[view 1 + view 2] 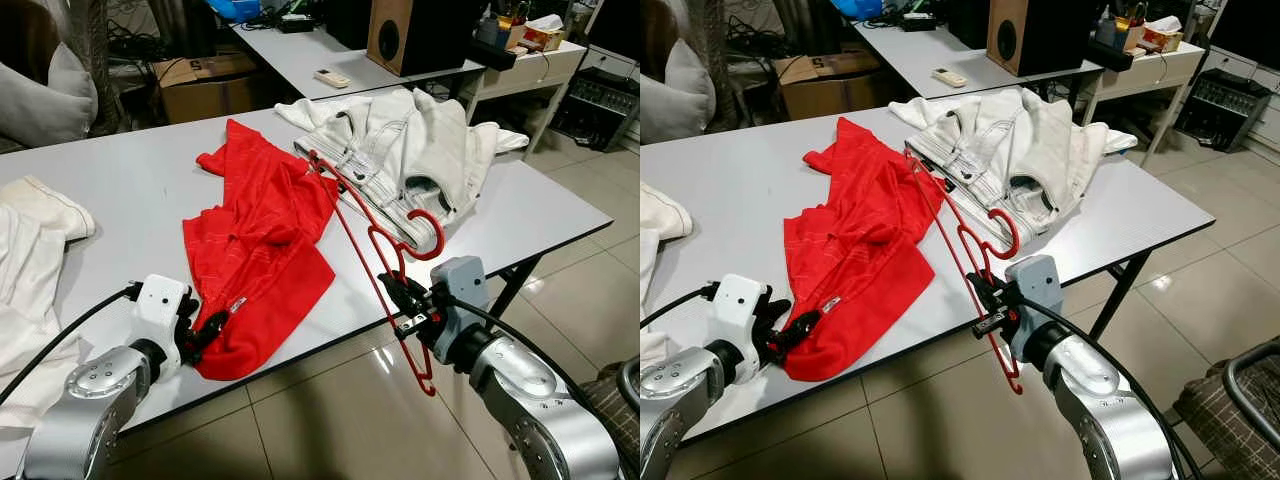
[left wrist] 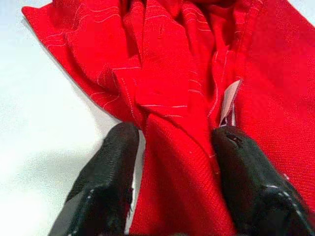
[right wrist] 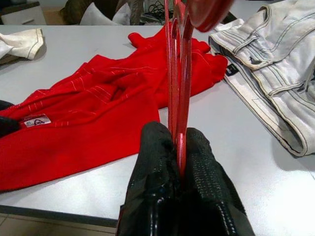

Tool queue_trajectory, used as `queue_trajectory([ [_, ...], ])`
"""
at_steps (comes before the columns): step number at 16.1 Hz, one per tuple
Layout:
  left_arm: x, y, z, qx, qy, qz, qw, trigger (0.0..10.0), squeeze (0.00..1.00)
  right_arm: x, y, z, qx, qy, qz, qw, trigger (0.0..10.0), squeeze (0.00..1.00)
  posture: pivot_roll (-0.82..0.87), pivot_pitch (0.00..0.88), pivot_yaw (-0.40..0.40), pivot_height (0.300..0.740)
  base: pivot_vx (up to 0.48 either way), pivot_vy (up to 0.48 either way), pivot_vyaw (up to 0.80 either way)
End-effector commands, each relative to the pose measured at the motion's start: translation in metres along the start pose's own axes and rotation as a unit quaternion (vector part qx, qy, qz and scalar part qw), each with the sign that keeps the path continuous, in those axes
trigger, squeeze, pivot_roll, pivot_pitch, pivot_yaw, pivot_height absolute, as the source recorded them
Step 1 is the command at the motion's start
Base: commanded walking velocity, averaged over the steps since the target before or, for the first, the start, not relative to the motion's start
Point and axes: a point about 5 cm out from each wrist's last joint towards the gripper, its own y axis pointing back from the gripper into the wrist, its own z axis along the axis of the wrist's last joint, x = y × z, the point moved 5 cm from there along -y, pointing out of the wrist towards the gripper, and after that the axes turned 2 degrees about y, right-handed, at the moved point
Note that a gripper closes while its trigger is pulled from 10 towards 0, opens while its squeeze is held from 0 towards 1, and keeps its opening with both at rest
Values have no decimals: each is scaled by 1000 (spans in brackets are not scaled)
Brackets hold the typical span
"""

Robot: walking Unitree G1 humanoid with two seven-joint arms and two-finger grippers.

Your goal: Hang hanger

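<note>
A red hanger (image 1: 350, 215) slants from the white table (image 1: 120, 170) out past its front edge. Its hook (image 1: 432, 235) is in the air, clear of the pale jeans. My right gripper (image 1: 408, 300) is shut on the hanger's lower part just off the table edge. In the right wrist view the fingers (image 3: 155, 162) pinch the red bars. A red garment (image 1: 265, 240) lies crumpled on the table beside the hanger. My left gripper (image 1: 208, 328) is at the garment's near corner by a small label. It is open around a fold of that red cloth (image 2: 172, 88).
Pale jeans (image 1: 420, 150) lie spread at the table's far right. White cloth (image 1: 35, 250) hangs over the left end. Behind stand a second table with a remote (image 1: 332, 77), a speaker (image 1: 395, 35) and a cardboard box (image 1: 205, 85). Tiled floor (image 1: 330, 410) lies below me.
</note>
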Motion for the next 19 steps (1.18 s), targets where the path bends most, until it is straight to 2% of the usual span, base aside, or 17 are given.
queue_trajectory([
  [1, -3, 1, 4, -6, -13, -8, 1000, 0, 0, 0, -1, 2, -2, 13, 9, 1000, 10000, 0, -36, 0, 6, 740, 0, 0, 0],
  [6, -7, -1, 13, -23, -15, -23, 999, 0, 0, 10, 13, -2, 17, 36, 90, 995, 10000, 0, -35, 0, 9, 740, 0, 0, 0],
  [10, -9, -2, 27, -46, -33, -33, 998, 0, 0, 19, 34, -3, 41, 39, 175, 983, 10000, 0, -37, 0, 10, 740, 0, 0, 0],
  [11, -12, -1, 51, -85, -62, -47, 993, 0, 0, 22, 42, -4, 54, 25, 210, 976, 10000, 0, -36, 0, 7, 740, 0, 0, 0],
  [12, -12, 0, 59, -96, -72, -49, 992, 0, 0, 23, 43, -6, 58, 22, 215, 975, 10000, 0, -36, 0, 4, 740, 0, 0, 0],
  [15, -14, 7, 101, -159, -100, -46, 981, 0, 0, 22, 46, -14, 80, 10, 221, 972, 10000, 0, -34, 0, -5, 740, 0, 0, 0],
  [16, -16, 10, 111, -173, -101, -49, 979, 0, 0, 22, 48, -17, 91, 6, 223, 971, 10000, 0, -37, 0, -7, 740, 0, 0, 0],
  [19, -25, 12, 124, -188, -108, -67, 974, 0, 0, 16, 53, -29, 130, -12, 208, 969, 10000, 0, -46, 0, -9, 740, 0, 0, 0],
])
